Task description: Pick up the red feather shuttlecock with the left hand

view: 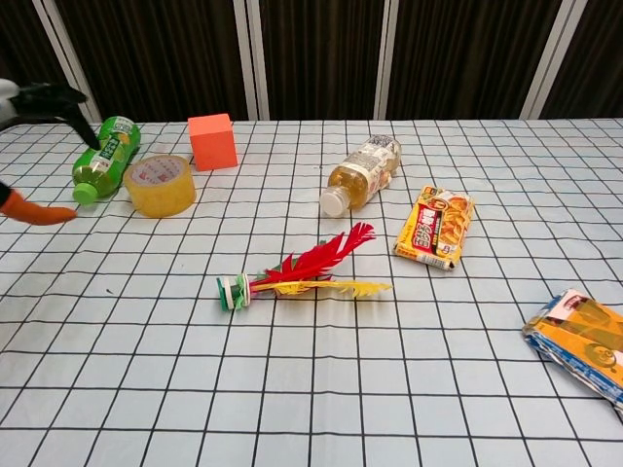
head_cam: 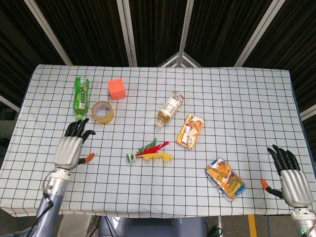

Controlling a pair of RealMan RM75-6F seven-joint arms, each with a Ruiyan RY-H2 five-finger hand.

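Note:
The red feather shuttlecock lies flat near the table's middle front, its green-white base to the left and red, yellow and green feathers fanning right; the chest view shows the shuttlecock too. My left hand hovers at the table's left side, well left of the shuttlecock, fingers spread and holding nothing. In the chest view only the left hand's dark fingers and orange thumb tip show at the left edge. My right hand is at the front right corner, fingers apart, empty.
A green bottle, a tape roll and an orange cube lie beyond the left hand. A clear bottle and a yellow snack packet lie behind the shuttlecock. An orange-blue packet lies front right.

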